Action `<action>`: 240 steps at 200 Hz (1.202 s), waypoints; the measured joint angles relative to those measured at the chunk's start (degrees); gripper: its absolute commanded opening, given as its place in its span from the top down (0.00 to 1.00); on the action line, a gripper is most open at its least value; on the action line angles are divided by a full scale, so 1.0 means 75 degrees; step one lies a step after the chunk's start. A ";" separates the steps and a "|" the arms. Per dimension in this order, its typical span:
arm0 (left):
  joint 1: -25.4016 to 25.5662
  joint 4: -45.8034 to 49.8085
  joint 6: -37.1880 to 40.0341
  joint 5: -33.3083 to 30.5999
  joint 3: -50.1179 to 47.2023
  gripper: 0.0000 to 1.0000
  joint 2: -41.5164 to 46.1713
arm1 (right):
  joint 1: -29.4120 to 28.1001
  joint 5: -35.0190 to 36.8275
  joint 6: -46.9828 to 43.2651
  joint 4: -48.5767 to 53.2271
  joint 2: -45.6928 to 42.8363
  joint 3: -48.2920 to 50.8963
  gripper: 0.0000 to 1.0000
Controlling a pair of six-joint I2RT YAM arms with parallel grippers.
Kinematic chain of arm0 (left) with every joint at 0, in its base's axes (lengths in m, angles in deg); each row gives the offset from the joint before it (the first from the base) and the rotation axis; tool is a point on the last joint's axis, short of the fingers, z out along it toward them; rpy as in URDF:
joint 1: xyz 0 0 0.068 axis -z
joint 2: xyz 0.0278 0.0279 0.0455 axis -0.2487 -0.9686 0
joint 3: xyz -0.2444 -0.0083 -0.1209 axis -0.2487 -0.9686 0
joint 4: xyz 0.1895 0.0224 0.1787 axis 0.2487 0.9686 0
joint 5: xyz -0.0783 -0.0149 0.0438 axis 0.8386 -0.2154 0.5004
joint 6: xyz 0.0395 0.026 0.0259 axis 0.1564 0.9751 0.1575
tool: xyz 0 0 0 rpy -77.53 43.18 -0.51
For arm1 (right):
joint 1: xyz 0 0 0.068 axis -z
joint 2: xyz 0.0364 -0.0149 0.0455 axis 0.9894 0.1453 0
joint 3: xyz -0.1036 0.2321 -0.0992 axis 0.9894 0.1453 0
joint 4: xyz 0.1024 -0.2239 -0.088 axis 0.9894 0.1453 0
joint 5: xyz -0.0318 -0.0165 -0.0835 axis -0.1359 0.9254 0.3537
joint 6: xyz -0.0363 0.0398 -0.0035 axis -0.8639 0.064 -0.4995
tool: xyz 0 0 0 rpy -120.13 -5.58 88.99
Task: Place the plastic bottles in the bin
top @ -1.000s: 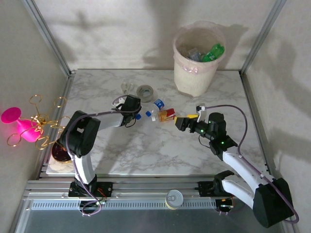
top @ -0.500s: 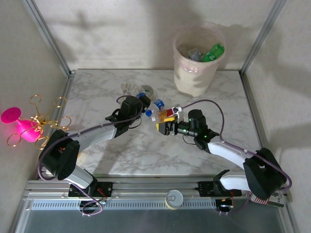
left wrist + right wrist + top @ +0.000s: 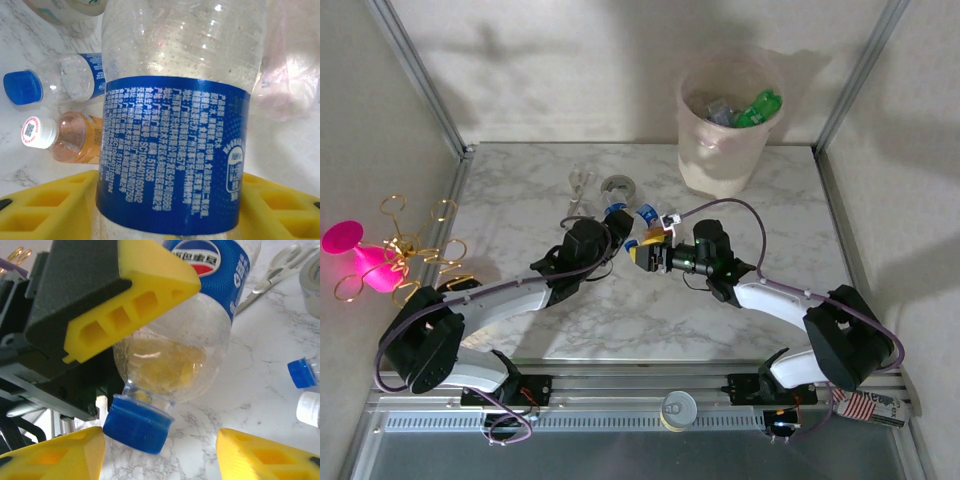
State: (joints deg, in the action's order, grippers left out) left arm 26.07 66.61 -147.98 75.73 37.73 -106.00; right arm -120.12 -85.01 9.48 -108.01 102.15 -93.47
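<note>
My left gripper [image 3: 170, 202] is shut on a clear plastic bottle [image 3: 175, 150] with a blue label, its yellow fingers pressing both sides. That bottle [image 3: 170, 360] also hangs in front of my right gripper [image 3: 160, 452], whose jaws stand open on either side of the bottle's blue cap [image 3: 137, 430]; the left finger is close to the cap and the right one well apart. From above, the two grippers [image 3: 605, 242] [image 3: 642, 256] meet mid-table. Two more bottles lie on the table, one clear with a blue cap [image 3: 50, 82] and one orange with a white cap [image 3: 65, 137]. The bin [image 3: 725, 150] stands at the back, just right of centre, with bottles inside.
Scissors [image 3: 578, 185] and a grey tape roll [image 3: 618, 187] lie behind the grippers. A pink and gold ornament [image 3: 380, 262] sits outside the left frame post. The marble table [image 3: 650, 320] is bare at the near side.
My right gripper has swung left to the left gripper's bottle and its jaws have narrowed round the cap. The left arm has carried the bottle slightly nearer and to the right.
</note>
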 measured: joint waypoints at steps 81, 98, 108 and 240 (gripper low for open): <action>0.0108 -0.0382 -0.0364 -0.0082 -0.0280 0.39 0.0219 | -0.0125 -0.0122 0.0335 -0.0580 0.0370 -0.0198 0.45; 0.0108 -0.0399 -0.0385 -0.0163 -0.0306 0.38 0.0248 | -0.0125 -0.0125 0.0408 -0.0647 0.0405 -0.0201 0.53; 0.0108 -0.0396 -0.0385 -0.0221 -0.0309 0.38 0.0259 | -0.0125 -0.0125 0.0434 -0.0673 0.0411 -0.0204 0.58; -0.0192 -0.0192 -0.0090 -0.0729 -0.0647 0.00 0.1632 | -0.0026 0.0525 0.0210 0.0192 0.0414 -0.0562 0.72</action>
State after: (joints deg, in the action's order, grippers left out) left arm 24.62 65.17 -148.65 70.26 32.88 -93.76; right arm -120.32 -81.07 11.06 -106.57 105.25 -97.69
